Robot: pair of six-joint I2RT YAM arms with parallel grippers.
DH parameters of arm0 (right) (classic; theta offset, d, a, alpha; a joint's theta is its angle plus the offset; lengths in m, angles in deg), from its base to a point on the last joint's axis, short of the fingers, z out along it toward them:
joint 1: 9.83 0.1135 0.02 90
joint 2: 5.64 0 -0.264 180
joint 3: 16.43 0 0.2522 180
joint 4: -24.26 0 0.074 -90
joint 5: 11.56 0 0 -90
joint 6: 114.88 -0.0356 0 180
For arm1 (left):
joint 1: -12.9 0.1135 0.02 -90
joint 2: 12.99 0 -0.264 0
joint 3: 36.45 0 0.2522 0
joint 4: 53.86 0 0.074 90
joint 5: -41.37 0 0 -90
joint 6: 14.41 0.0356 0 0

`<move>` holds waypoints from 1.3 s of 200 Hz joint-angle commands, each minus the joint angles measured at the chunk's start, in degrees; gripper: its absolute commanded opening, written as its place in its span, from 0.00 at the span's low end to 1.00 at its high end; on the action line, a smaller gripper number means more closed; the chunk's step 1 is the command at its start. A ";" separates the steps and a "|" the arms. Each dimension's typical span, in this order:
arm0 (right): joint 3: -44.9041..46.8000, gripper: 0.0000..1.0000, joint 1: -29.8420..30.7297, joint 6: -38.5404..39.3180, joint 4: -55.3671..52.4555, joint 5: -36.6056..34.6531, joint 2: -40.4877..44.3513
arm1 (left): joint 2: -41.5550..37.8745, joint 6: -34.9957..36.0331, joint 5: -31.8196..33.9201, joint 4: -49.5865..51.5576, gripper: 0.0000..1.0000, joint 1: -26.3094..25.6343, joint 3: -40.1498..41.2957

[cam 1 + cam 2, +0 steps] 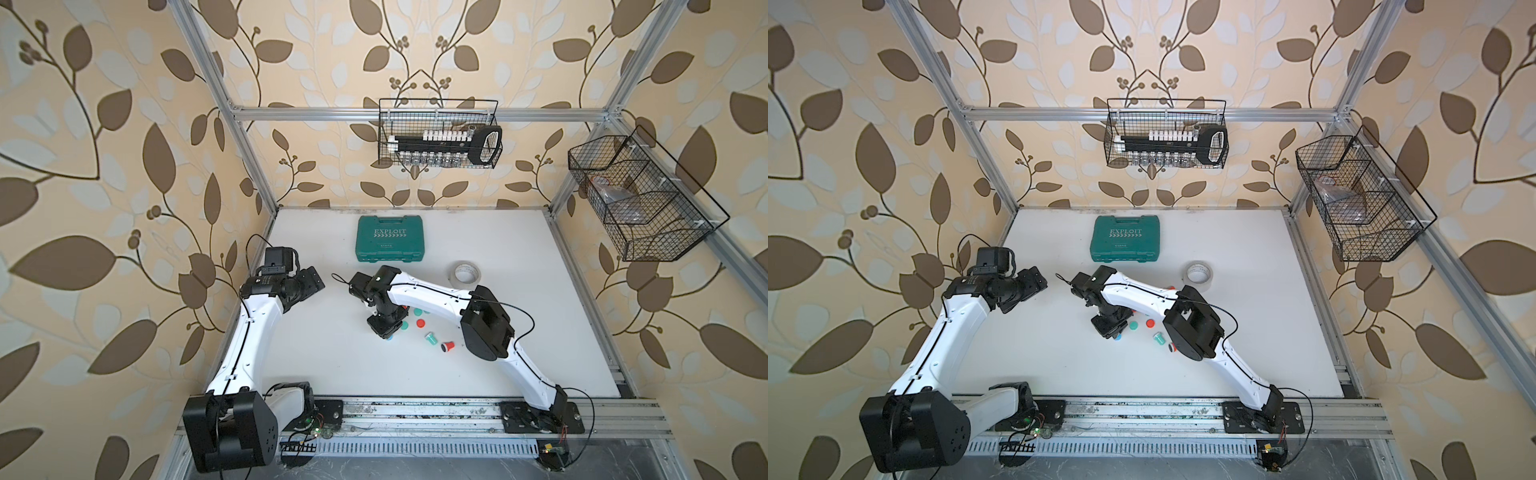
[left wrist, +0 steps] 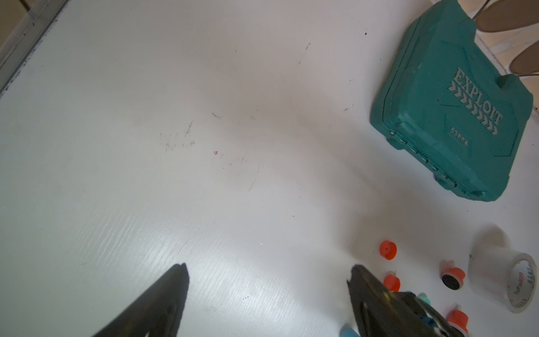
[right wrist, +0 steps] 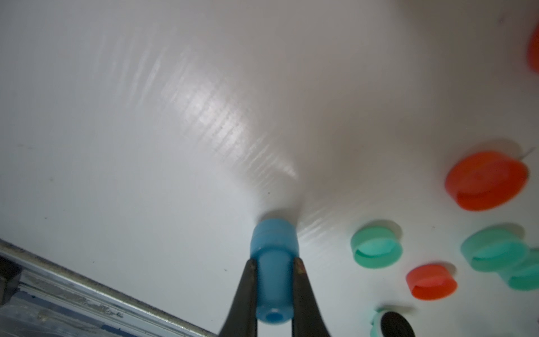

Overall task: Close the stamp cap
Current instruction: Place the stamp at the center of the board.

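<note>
My right gripper [image 3: 274, 262] is shut on a blue stamp [image 3: 274, 280], with the fingers [image 3: 248, 291] on either side of its narrow barrel. The stamp's wide end [image 3: 274, 236] points down against the white table [image 3: 145, 116]. In both top views only a bit of blue [image 1: 390, 338] [image 1: 1118, 336] shows under that gripper [image 1: 386, 328]. Loose green caps [image 3: 376, 248] and red caps [image 3: 487, 183] lie close beside it. My left gripper [image 2: 268, 267] is open over bare table, off to the left in a top view [image 1: 313, 280], holding nothing.
A green stamp [image 1: 432, 338] and a red stamp [image 1: 447, 346] lie on their sides near the right forearm. A teal tool case [image 1: 392, 243] sits at the back, with a tape roll [image 1: 466, 273] to its right. Wire baskets [image 1: 440, 137] [image 1: 640, 199] hang on the walls.
</note>
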 commanded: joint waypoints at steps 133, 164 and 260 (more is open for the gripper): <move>23.29 0.00 -30.97 8.43 3.04 -1.72 26.24 | -0.66 0.67 -2.00 -1.30 0.89 0.09 -0.36; 31.96 0.00 -42.52 10.57 7.32 -2.54 29.52 | -0.35 0.67 -2.32 -1.39 0.89 0.14 -0.41; 37.46 0.01 -50.82 12.57 16.19 -6.94 20.97 | 0.74 0.80 -1.55 -1.11 0.89 0.12 -0.58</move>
